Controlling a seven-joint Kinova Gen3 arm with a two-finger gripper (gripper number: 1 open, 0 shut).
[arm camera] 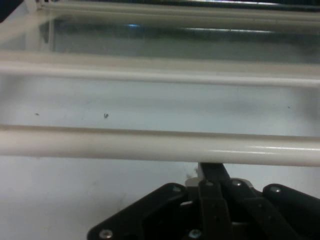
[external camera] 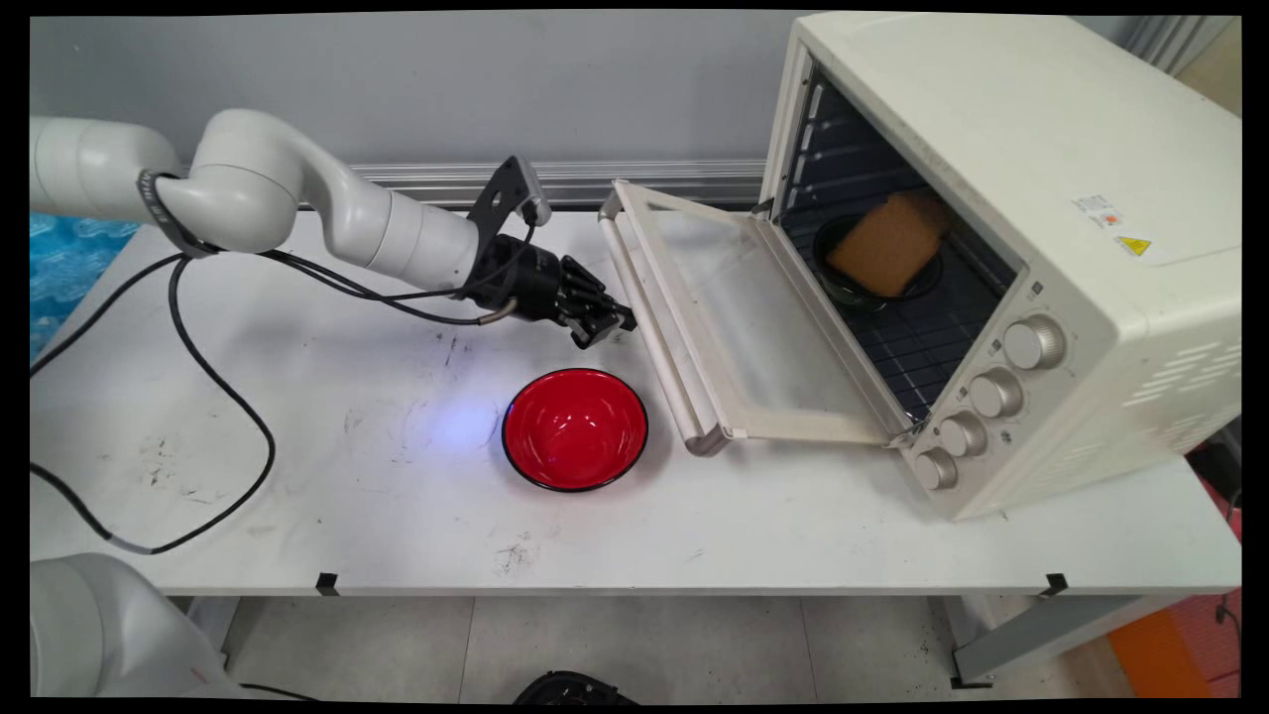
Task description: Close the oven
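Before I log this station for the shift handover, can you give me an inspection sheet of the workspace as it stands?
Surface: white table, scuffed with dark marks.
Things: cream toaster oven at the right, its door folded down flat; inside, a brown slice of bread lies on a dark dish on the rack. Red bowl stands upright, appears empty, in front of the door.
Clutter: nothing seen.
Tool: black tool shut, low beside the door handle; the hand view shows the handle bar just ahead of it.
Cables: black cables hang from the arm and loop across the table's left side.
Surroundings: grey wall behind, tiled floor below.
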